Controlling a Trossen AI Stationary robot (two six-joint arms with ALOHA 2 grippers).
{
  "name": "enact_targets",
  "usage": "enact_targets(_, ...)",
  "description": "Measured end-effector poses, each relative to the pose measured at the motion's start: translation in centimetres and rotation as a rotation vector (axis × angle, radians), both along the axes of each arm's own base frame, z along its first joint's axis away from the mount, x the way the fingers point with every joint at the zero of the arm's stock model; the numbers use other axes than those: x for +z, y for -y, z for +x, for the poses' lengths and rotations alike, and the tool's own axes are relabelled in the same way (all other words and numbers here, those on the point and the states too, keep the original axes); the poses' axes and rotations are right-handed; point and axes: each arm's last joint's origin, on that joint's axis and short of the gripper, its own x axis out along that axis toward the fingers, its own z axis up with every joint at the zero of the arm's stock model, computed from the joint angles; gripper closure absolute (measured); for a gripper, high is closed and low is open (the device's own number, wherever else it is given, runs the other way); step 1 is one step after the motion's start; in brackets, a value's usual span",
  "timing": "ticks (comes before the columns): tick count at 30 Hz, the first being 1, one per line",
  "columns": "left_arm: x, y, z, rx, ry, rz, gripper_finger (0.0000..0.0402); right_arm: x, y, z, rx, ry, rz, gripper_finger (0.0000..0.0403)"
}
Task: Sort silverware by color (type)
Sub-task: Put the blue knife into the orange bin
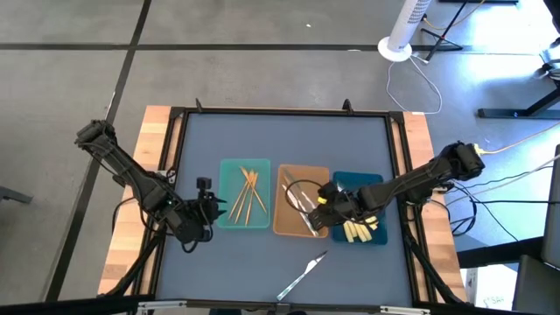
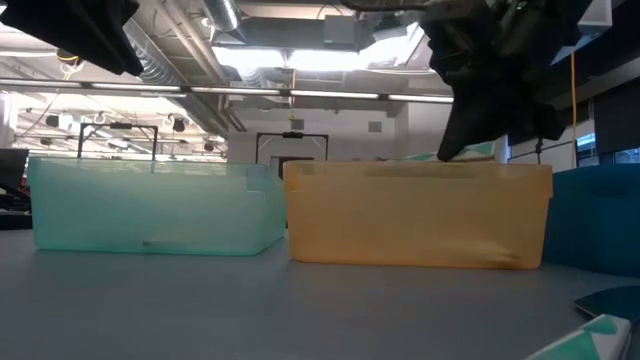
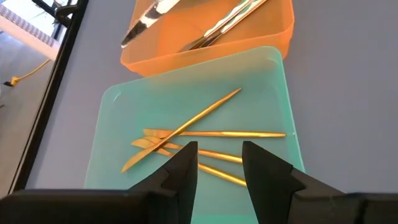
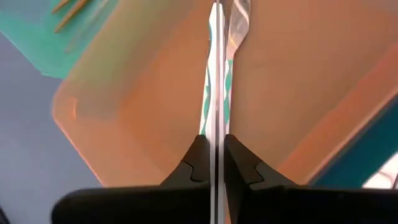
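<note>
Several slim gold utensils lie loose in the teal tray. Silver utensils are in the tan tray. Yellow-handled ones lie in the dark-blue tray. One silver utensil lies flat on the mat near the table's near edge. My left gripper is open, beside the teal tray's left side and aimed across it. My right gripper hangs over the tan tray, shut on a silver utensil. My right gripper pinches a silver utensil between its two fingers, which close on its flat sides. The utensil runs on straight ahead of the fingers over the tan tray's floor. Which end is held, and whether the far end touches the tray, I cannot tell.
The three trays stand side by side mid-table, teal on the left, tan in the middle, dark-blue on the right. The blue-grey mat lies bare toward the far edge. A dark frame borders the mat.
</note>
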Motion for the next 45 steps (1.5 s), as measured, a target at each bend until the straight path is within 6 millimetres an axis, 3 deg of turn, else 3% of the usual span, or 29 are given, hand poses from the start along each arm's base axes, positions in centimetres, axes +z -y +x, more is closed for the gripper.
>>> enact_targets(23, 0.1, 0.1, 0.1, -0.017, 0.007, 0.008, 0.0282, -4.8, -1.0, 2.1, 0.009, -0.082, -0.011, 0.0394)
enact_targets(34, 0.1, 0.1, 0.1, -0.018, 0.006, 0.009, 0.0282, -5.1, -1.0, 2.4, 0.003, -0.065, -0.028, 0.0391)
enact_targets(45, 0.1, 0.1, 0.1, -0.018, 0.006, 0.009, 0.0282, -5.1, -1.0, 2.5, -0.018, -0.054, -0.015, 0.036)
